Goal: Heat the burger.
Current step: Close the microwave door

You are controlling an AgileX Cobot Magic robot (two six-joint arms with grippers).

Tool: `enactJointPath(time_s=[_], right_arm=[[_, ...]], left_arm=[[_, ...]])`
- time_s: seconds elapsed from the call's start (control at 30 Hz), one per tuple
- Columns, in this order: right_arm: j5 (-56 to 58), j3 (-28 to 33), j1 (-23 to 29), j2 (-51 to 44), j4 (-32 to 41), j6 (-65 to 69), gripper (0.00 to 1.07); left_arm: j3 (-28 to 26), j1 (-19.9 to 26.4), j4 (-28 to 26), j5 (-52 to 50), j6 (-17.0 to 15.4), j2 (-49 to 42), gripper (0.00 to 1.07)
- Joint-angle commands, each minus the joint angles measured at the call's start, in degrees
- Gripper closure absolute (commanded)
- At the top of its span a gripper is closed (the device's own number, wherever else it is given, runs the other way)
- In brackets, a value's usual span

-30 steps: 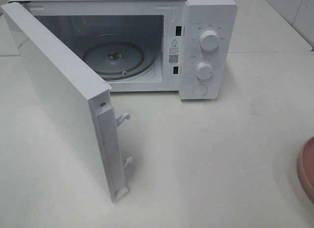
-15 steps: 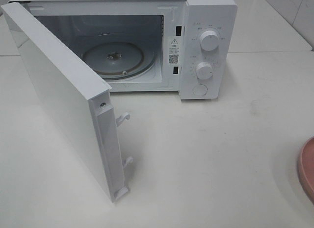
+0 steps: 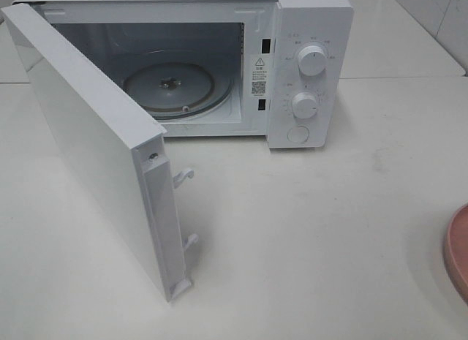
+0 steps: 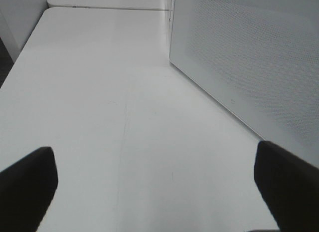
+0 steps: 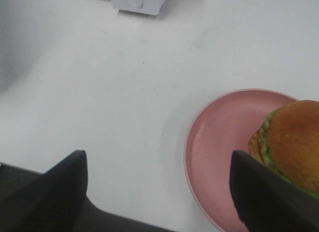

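Note:
The burger (image 5: 294, 142), with a golden-brown bun and green lettuce, sits on a round pink plate (image 5: 219, 142) in the right wrist view, partly cut off by the frame edge. My right gripper (image 5: 159, 192) hovers open above the table at the plate's near rim, with nothing between its dark fingers (image 5: 55, 187). In the exterior high view only the plate's edge (image 3: 457, 256) shows at the far right, and the burger and both grippers are out of sight. My left gripper (image 4: 154, 192) stands wide open over bare table, beside the microwave door (image 4: 249, 67).
The white microwave (image 3: 311, 33) stands at the back with its door (image 3: 95, 150) swung wide open toward the front left. Its glass turntable (image 3: 170, 89) carries nothing. Two knobs (image 3: 312, 61) and a button sit on its right panel. The table (image 3: 307, 230) is white.

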Motion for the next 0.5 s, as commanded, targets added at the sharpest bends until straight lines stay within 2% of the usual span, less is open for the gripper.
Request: enactJointPath(time_s=[0.03,0.07,0.13,0.27,0.5], right_arm=[[-0.69,0.29,-6.07,-3.09,2.58,-3.95,0.31],[-0.69,0.29,-6.07,-3.09,2.58,-3.95,0.31],[-0.69,0.4,-9.68,-5.39,3.04,-4.7,0.31],[-0.74,0.46,-13.75,-8.31,3.15,-4.98,0.31],[-0.74,0.46,-16.73,-11.8,3.21,-4.98,0.31]], left_arm=[[0.17,0.17,0.0,-0.63,-0.29,-0.86,0.07],[0.17,0.17,0.0,-0.63,-0.29,-0.86,0.07],[0.17,0.17,0.0,-0.63,-0.29,-0.86,0.07],[0.17,0.17,0.0,-0.63,-0.29,-0.86,0.07],[0.17,0.17,0.0,-0.63,-0.29,-0.86,0.07]])
